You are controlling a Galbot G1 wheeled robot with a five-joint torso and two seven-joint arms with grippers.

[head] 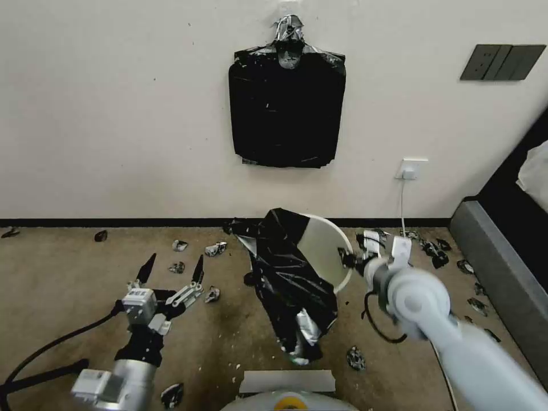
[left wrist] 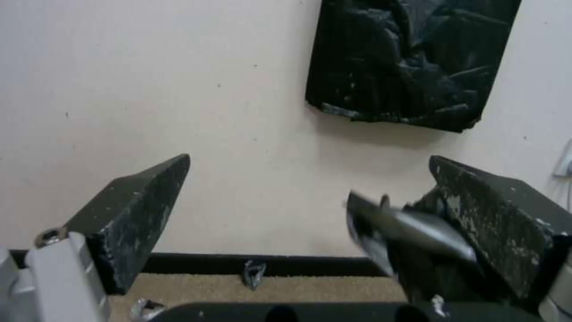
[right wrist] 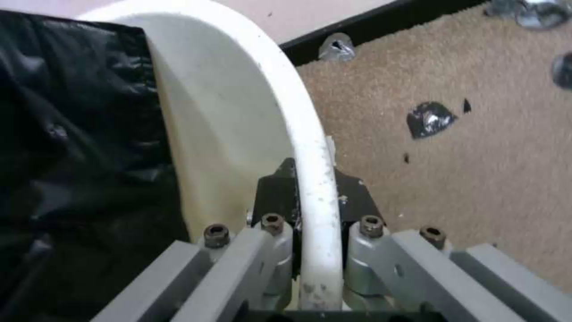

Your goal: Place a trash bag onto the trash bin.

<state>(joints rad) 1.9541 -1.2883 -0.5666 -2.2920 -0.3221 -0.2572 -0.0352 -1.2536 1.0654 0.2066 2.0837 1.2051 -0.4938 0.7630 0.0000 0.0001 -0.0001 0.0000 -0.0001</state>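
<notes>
Two grippers show in the head view: the left gripper (head: pixel 171 271), fingers spread, hovers over open carpet (head: pixel 68 297) left of the trash bin (head: pixel 325 251), whose left side the trash bag (head: pixel 291 279) drapes; in the left wrist view its fingers (left wrist: pixel 143 210) stand apart, holding nothing; in the right wrist view the right gripper (right wrist: pixel 316 201) is clamped on the bin's rim at its bare right edge

One trash bin (head: pixel 325 251), one trash bag (head: pixel 291 274), one hanging bag stack (head: pixel 287 108), two grippers

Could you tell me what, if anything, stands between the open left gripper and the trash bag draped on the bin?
Nothing visible does. The left gripper hangs open above bare carpet, with small black scraps on the floor. The trash bag drapes over the trash bin, whose rim the right gripper clamps.
</notes>
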